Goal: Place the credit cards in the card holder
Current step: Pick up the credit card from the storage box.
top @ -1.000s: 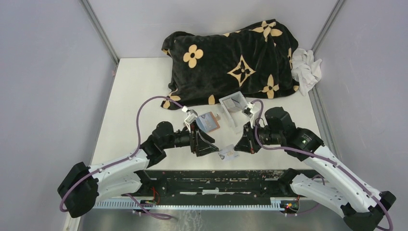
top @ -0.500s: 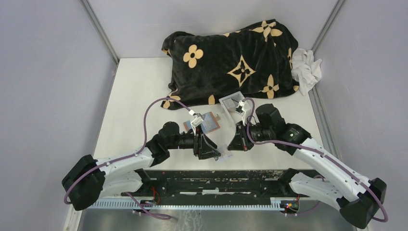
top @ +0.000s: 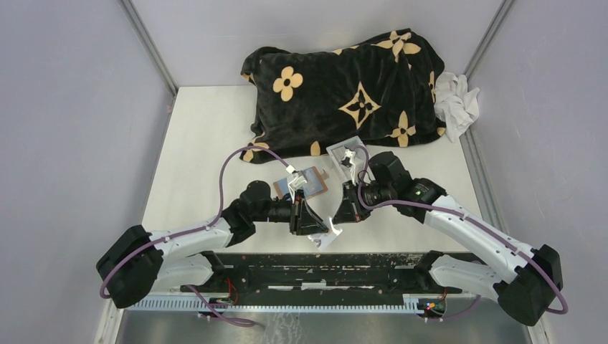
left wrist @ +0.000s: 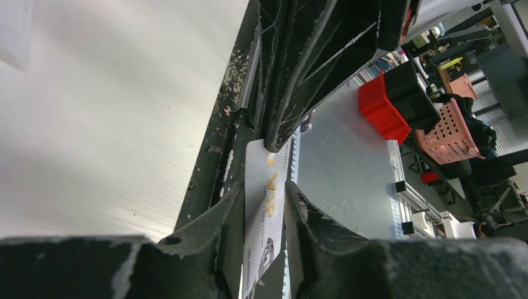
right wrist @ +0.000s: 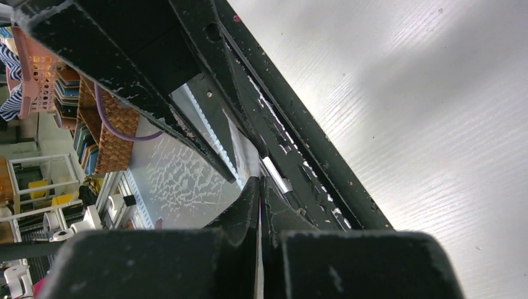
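A white credit card [top: 326, 236] printed with gold letters hangs over the table's near edge between both grippers. My right gripper [top: 337, 217] is shut on it; in the right wrist view the credit card [right wrist: 245, 149] shows as a thin pale strip running up from the right gripper [right wrist: 259, 180]. In the left wrist view my left gripper [left wrist: 264, 190] has the credit card [left wrist: 264, 180] between its fingers, still closing on its two faces. The brown card holder [top: 314, 181] lies on the table behind the grippers, with a pale blue card [top: 282, 188] at its left side.
A clear plastic tray [top: 348, 154] stands just behind the right wrist. A black blanket with tan flowers [top: 344, 93] fills the back of the table, and a white cloth [top: 455, 100] lies at its right end. The black rail of the arm bases [top: 315, 261] runs in front of the held card.
The right gripper moved left and closer to the left one with the card. The left gripper's fingers, wide apart before, have closed in around the card that the right gripper holds.
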Tool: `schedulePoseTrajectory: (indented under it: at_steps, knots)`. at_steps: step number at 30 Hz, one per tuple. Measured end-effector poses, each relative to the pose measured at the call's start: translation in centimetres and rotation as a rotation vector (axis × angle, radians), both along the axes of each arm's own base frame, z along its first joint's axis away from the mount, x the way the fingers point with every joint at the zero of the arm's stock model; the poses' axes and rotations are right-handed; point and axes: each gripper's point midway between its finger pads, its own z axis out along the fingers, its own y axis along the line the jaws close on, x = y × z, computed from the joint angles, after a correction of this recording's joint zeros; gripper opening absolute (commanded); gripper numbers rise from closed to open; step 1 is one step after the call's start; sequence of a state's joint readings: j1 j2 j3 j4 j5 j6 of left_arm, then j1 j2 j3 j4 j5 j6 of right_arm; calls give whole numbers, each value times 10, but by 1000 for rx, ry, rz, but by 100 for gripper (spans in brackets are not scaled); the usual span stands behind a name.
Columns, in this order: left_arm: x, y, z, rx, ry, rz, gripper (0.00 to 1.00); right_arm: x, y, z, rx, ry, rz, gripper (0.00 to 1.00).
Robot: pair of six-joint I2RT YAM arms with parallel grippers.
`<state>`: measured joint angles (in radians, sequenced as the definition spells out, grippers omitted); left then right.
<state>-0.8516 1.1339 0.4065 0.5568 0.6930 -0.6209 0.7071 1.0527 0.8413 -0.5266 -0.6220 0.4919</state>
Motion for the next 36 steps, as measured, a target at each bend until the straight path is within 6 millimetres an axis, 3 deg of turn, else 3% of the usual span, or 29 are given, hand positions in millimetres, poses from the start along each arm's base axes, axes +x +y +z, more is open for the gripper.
schedulePoseTrajectory:
  at_steps: [2,3,4,11,15,18,22,27,32,36]
  knots:
    - [0,0,-1,2,1,-1,21,1,1,-4,-9,11,1,1]
    - [0,0,-2,4,3,0,6,1,2,-5,-12,17,3,1]
    - [0,0,-3,7,5,0,3,1,2,-6,-14,22,5,1]
    - [1,-2,-12,21,21,-7,3,2,1,-14,-44,30,13,1]
    - [6,-4,-11,13,10,8,3,8,-3,-12,-78,1,-6,34]
    - [14,-5,-14,25,6,61,3,25,-7,-4,-109,-80,-62,46]
    - [40,-1,-17,52,-9,220,3,45,-16,11,-117,-202,-159,48]
    - [77,16,2,-11,-19,489,3,69,-16,25,-78,-296,-270,49]
    - [99,46,14,-118,33,728,3,87,-3,10,-58,-276,-322,49]
    - [108,63,10,-181,94,845,3,103,13,-8,-48,-235,-342,50]
